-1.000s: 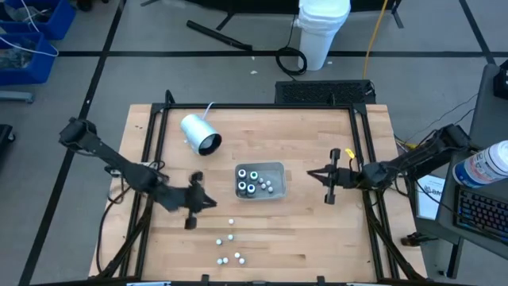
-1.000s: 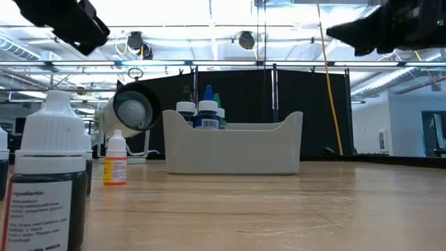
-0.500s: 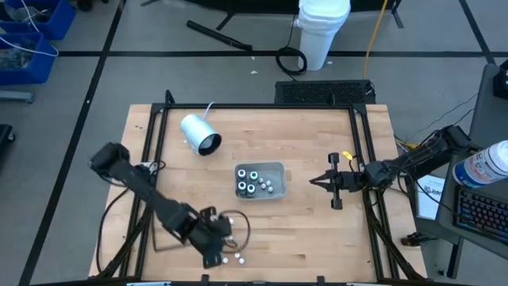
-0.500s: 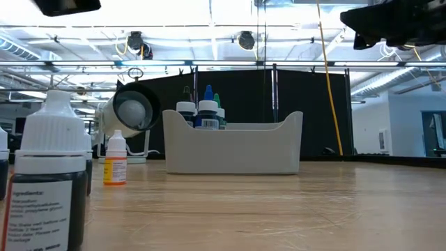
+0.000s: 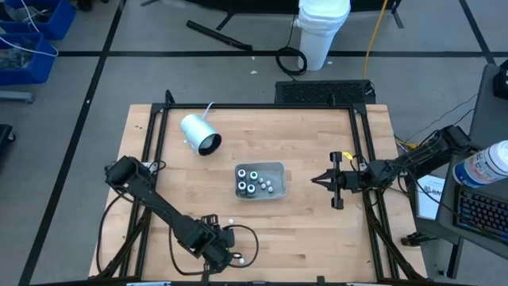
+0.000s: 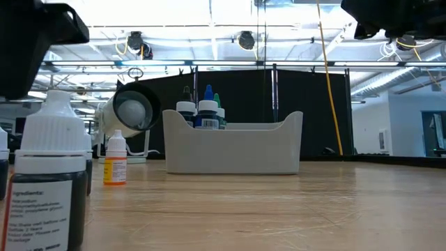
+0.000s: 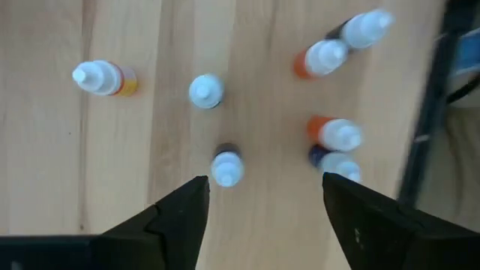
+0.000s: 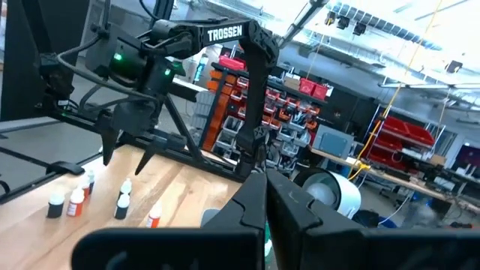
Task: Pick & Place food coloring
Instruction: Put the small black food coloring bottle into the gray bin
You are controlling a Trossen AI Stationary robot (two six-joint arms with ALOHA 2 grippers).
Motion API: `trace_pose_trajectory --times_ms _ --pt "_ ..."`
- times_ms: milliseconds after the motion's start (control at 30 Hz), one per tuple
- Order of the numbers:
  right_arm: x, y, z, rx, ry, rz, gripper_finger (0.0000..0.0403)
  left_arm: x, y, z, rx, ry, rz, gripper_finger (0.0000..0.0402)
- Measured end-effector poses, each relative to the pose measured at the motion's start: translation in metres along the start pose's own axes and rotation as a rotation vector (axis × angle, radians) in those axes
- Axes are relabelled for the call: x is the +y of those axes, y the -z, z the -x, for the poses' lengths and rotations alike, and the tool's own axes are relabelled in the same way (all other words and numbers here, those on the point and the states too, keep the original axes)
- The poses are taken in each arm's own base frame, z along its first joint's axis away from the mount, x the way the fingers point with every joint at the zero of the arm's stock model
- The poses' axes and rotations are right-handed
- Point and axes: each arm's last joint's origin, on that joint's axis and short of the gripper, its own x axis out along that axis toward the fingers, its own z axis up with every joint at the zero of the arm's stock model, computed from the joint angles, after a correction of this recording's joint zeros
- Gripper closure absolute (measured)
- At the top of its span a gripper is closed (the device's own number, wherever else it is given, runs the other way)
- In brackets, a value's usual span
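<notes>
Several small food coloring bottles (image 7: 227, 168) stand upright on the wooden table near its front edge, white caps up. My left gripper (image 7: 266, 206) hangs open above them, pointing down, with its fingers to either side of one dark bottle and clear of it. In the high view that gripper (image 5: 225, 253) is at the front of the table. More bottles stand in the grey tray (image 5: 275, 168) at the table's middle. My right gripper (image 5: 321, 181) is shut and holds nothing, raised at the right side.
A white-and-grey cylinder with a cord (image 5: 199, 133) lies on its side at the far left of the table. Dark frame rails (image 5: 155, 143) run along the table's left, right and far sides. One bottle (image 6: 49, 174) stands close before the low camera.
My left gripper has swung from left of the tray toward the table's near edge, tipped from slanting to pointing almost straight down, and opened. It now hangs over the loose bottles. The bottles have stayed where they were.
</notes>
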Motion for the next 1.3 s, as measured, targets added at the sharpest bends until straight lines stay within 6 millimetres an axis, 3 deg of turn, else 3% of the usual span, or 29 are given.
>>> trace_pose_trajectory --times_ms 500,733,1300 --pt "0.000 0.001 0.000 0.009 -0.003 0.013 0.0403 0.004 -0.003 -0.005 -0.033 -0.051 -0.015 0.0133" --pt "0.000 0.001 0.000 0.009 -0.003 0.006 0.0403 0.011 0.005 -0.022 0.002 -0.047 0.038 0.0133" --pt "0.000 0.001 0.000 0.008 -0.003 -0.016 0.0403 0.021 0.015 -0.037 0.044 -0.080 0.053 0.0133"
